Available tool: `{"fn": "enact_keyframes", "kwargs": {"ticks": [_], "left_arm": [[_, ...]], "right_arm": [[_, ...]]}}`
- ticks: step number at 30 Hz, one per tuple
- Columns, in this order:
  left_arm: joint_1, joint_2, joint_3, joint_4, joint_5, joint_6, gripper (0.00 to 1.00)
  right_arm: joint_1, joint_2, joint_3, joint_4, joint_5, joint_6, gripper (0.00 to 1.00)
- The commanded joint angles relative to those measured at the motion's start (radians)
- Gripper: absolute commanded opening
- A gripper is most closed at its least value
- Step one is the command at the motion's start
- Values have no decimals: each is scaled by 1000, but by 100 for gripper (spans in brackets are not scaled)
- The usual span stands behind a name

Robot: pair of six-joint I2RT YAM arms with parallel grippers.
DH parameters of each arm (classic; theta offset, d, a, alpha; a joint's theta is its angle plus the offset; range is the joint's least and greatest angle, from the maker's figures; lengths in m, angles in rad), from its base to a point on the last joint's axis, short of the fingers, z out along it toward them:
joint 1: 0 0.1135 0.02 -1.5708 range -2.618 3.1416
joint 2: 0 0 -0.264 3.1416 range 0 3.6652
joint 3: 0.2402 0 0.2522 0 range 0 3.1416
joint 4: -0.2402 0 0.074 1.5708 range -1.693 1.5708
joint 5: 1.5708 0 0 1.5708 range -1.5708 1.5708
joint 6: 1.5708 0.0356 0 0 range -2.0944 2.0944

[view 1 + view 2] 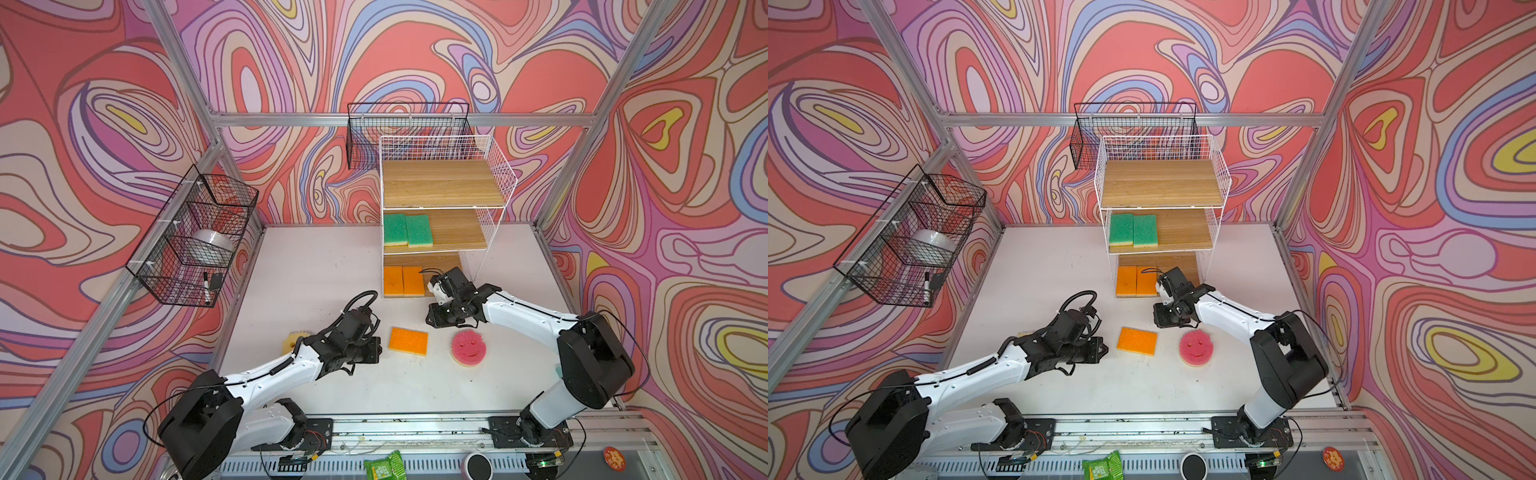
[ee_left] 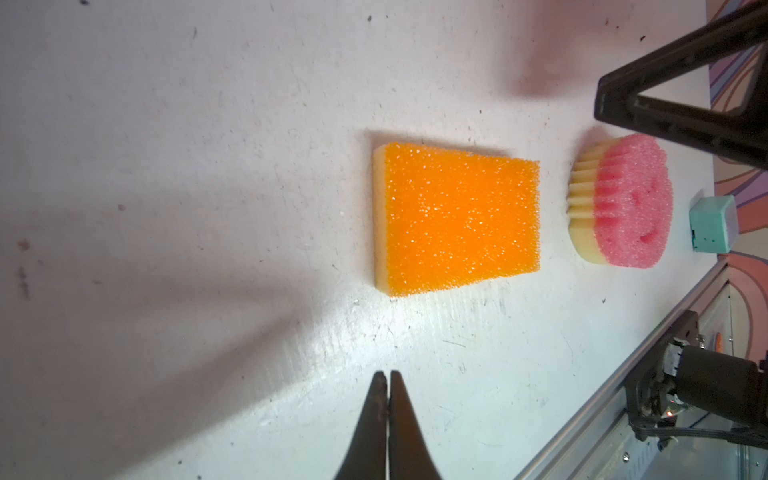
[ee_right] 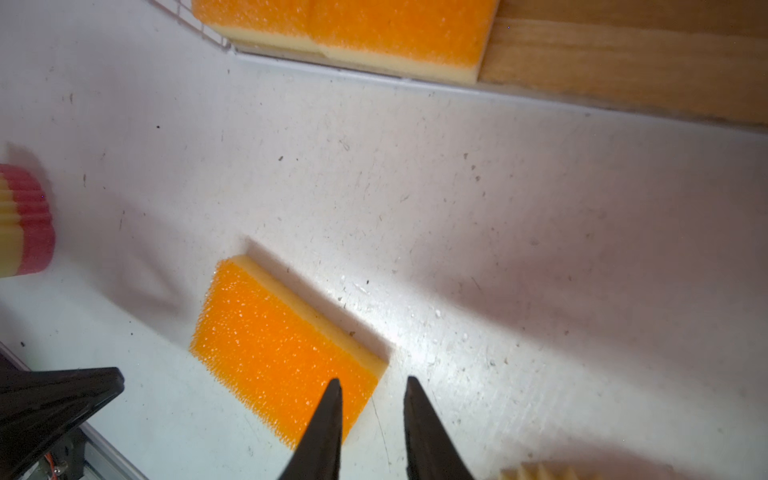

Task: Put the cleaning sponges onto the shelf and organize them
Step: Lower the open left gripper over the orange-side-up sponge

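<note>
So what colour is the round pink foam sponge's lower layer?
Pale yellow on that sponge, left wrist view.

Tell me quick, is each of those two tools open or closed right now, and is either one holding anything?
Left tool: closed, holding nothing.
Right tool: slightly open, holding nothing.

Black wall basket [image 1: 178, 286] with white roll [image 1: 212, 245] and marker [image 1: 206, 286]; green packet [image 1: 384, 465] at front edge.

Swirly pink-and-lilac walls [image 1: 415, 50], aluminium frame [image 1: 291, 119], scuffed white tabletop [image 1: 316, 266], 2 black wire baskets [image 1: 195, 237].
</note>
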Motion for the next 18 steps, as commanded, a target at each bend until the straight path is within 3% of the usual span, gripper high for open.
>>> {"fn": "enact_keyframes", "kwargs": {"ticks": [1, 5, 18], "left_arm": [[-22, 55, -14, 52, -23, -23, 3], [-70, 133, -2, 75, -37, -25, 1], [-89, 252, 95, 145, -56, -32, 1]], "right_arm": [[2, 40, 17, 39, 2, 5, 18], [2, 83, 17, 61, 1, 13, 7], [2, 106, -46, 150, -59, 49, 5]]}}
